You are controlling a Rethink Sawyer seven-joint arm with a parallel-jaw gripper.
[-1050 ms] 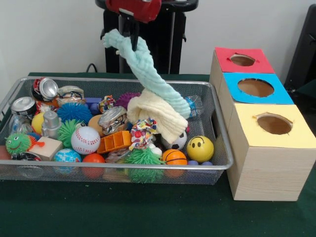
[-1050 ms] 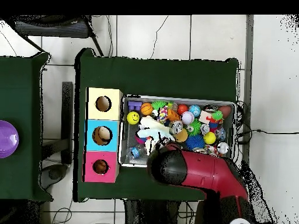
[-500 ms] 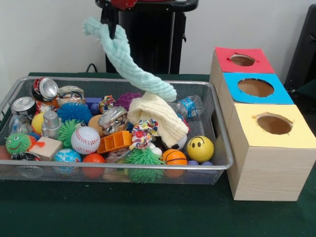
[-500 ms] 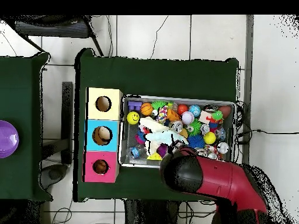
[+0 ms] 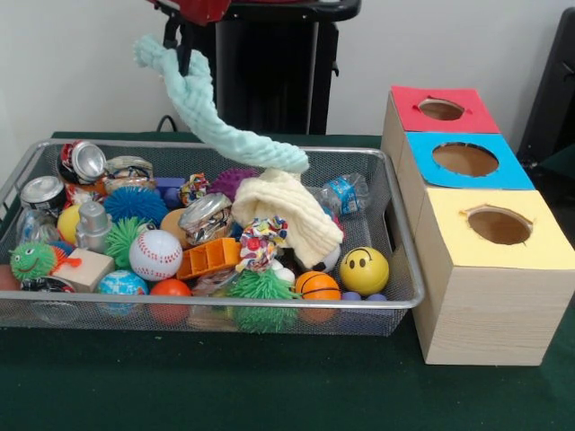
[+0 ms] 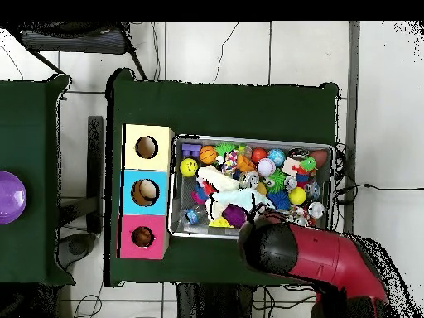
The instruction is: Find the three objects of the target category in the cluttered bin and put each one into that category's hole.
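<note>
My gripper [image 5: 178,56] is shut on a mint-green cloth [image 5: 216,117] and holds it high at the top left of the front view. The cloth hangs down and rightward, its lower end trailing over the wire bin [image 5: 395,224]. A cream-yellow cloth [image 5: 292,211] lies in the bin under that end. A small patterned cloth [image 5: 259,241] sits in front of it. At the right stand three wooden boxes with holes: red [image 5: 442,109], blue [image 5: 465,159], yellow [image 5: 499,224]. In the overhead view the red arm [image 6: 315,257] covers the gripper, and the mint cloth [image 6: 248,199] shows beside it.
The bin holds balls, crushed cans [image 5: 83,162], spiky toys [image 5: 260,289], a baseball [image 5: 155,255], a smiley ball [image 5: 364,269] and an orange toy [image 5: 208,257]. In the overhead view the boxes [image 6: 146,190] sit left of the bin [image 6: 331,153]. A purple bowl [image 6: 10,197] rests on a side table.
My gripper has carried the mint cloth up and leftward in the front view. The cloth's lower end has lifted off the cream cloth and swung left.
</note>
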